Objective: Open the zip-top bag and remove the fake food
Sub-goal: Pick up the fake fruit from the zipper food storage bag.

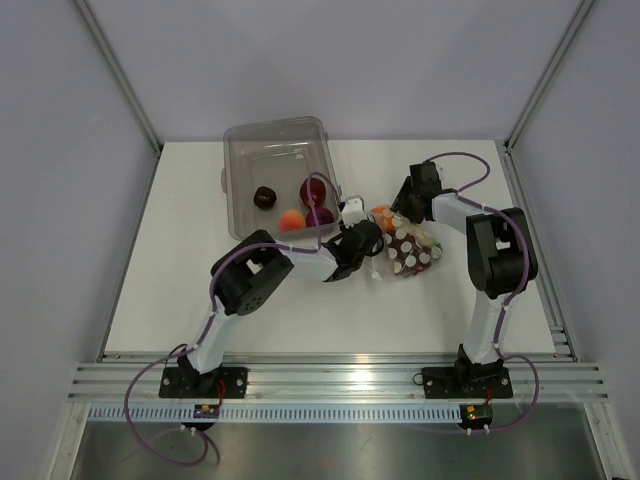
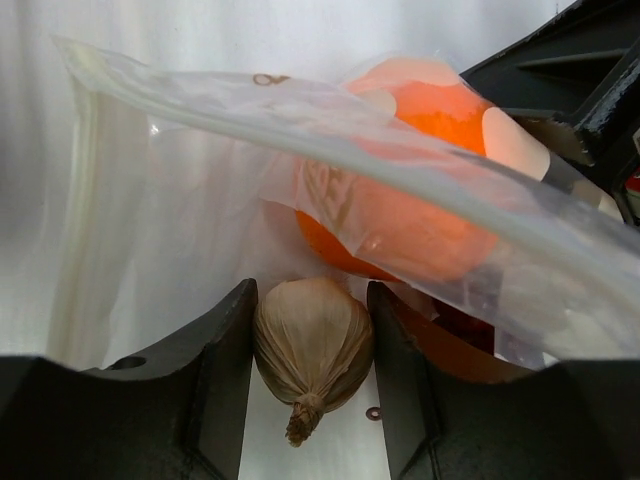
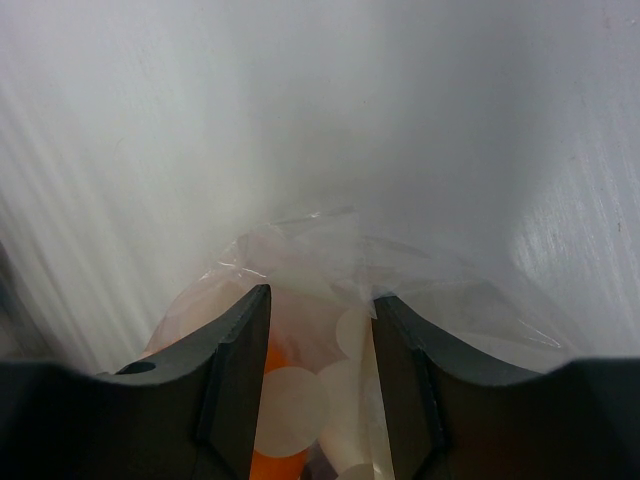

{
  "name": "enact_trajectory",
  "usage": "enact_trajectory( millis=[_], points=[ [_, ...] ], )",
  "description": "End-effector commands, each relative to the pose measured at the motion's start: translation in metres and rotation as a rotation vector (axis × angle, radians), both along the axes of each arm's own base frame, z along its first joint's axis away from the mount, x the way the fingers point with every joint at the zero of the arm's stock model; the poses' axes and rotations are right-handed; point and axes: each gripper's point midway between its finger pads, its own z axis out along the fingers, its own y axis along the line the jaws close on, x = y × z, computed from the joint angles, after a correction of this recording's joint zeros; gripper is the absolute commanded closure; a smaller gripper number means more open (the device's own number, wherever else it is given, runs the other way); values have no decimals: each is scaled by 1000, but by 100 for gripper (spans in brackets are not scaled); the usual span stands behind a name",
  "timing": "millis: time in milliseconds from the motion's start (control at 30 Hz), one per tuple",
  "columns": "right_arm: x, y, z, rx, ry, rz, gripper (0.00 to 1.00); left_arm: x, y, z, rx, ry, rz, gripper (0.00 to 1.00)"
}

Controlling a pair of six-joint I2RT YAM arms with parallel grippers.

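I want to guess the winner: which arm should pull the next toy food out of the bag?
Left, probably. The left fingers press both sides of the beige garlic piece at the zip-top bag, while the right fingers grip the bag's plastic.

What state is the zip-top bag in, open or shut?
Open: the zip-top bag gapes; the left end effector grips a beige bulb at its mouth.

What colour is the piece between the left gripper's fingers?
Beige, a papery bulb-shaped piece; the left wrist view shows it best.
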Motion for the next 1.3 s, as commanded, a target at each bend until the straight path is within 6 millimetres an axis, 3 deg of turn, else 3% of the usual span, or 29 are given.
enact_trajectory(
  millis=[0, 467, 800, 1033, 1200, 1233, 1267],
  points=[
    [-7, 9, 3, 16, 13, 19, 48, 2, 4, 22, -25, -32, 1, 57],
    [-6, 8, 4, 32, 23, -23, 49, -7, 23, 59, -8, -60, 5, 59],
    [-3, 10, 7, 44, 15, -24, 49, -26, 26, 64, -28, 5, -36, 58],
    [-5, 10, 10, 49, 13, -25, 49, -38, 44, 68, -14, 9, -37, 58],
    [-5, 10, 11, 51, 10, -24, 49, -52, 52, 89, -49, -7, -74, 59],
    [-5, 11, 10, 51, 10, -21, 49, -57, 57, 84, -43, 1, -80, 59],
    [-5, 11, 11, 52, 12, -23, 49, -59, 59, 94, -59, -9, -81, 59]
  ],
)
